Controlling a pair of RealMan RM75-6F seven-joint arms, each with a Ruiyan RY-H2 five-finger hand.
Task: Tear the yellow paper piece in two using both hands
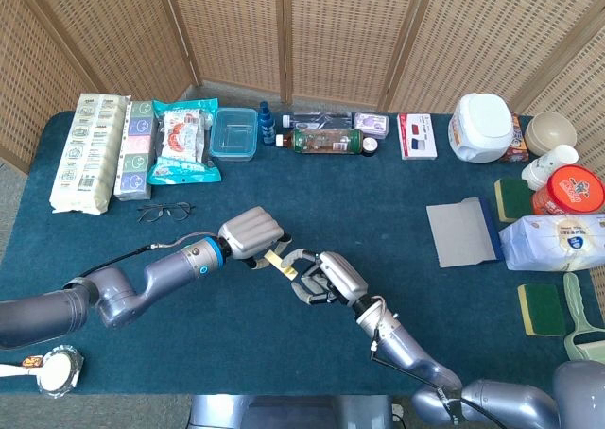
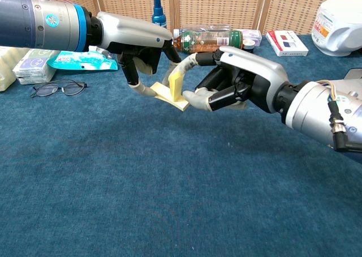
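Chest view shows the yellow paper piece (image 2: 175,89) held above the blue table (image 2: 169,200), between the two hands and clear of the cloth. It is a small, pale yellow slip, creased so that one part stands upright and folded while another lies nearly flat, jutting toward the camera with a sharp corner. It looks whole, with no tear that can be made out. The left hand (image 2: 138,47) pinches the slip's left edge from above, fingers curled down around it. The right hand (image 2: 237,78) meets it from the other side, thumb and a finger still apart at the paper's right edge. From the head view the slip (image 1: 281,265) shows only as a thin yellow strip between the left hand (image 1: 253,235) and right hand (image 1: 326,278).
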